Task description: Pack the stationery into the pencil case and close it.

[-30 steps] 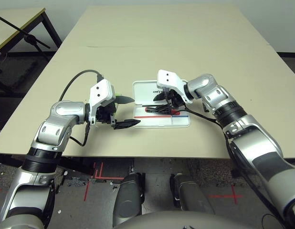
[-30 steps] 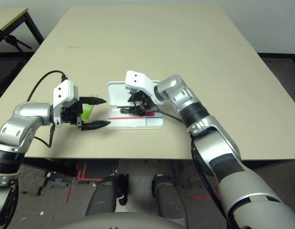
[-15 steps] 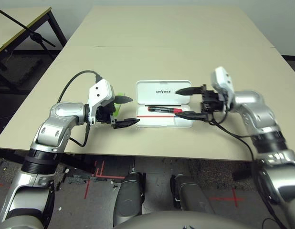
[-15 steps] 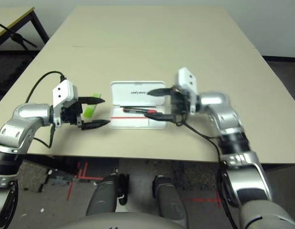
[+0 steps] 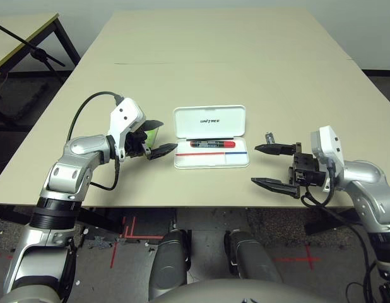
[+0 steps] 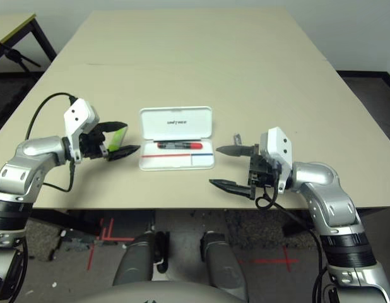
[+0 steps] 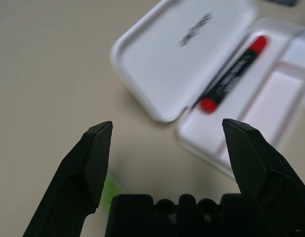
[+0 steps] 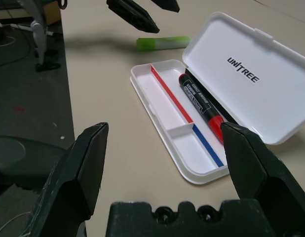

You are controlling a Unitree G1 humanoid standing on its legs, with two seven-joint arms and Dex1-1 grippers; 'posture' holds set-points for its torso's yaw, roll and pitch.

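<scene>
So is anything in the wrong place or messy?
Nothing is spilled or broken. The red marker lies neatly in the open pencil case. The green highlighter is on the table beside the case, and a small dark piece lies on its other side, both not yet packed.

I saw my right gripper (image 6: 233,166) hanging with fingers spread wide, bare table (image 5: 214,63) between it and the open pencil case (image 5: 211,145), so the path toward the case was free. One tiny dark piece (image 5: 269,136) lay just beyond its far finger, the single obstacle on that side. The red marker (image 8: 202,106) lay in the case's back compartment by the hinge; the front compartments, on the gripper side of the stripe, were free. My left gripper (image 5: 154,139) sat spread close to the case's other end, the green highlighter (image 6: 118,136) right at its fingers. The open lid lay flat on the far side. Beyond the case, table was open.
</scene>
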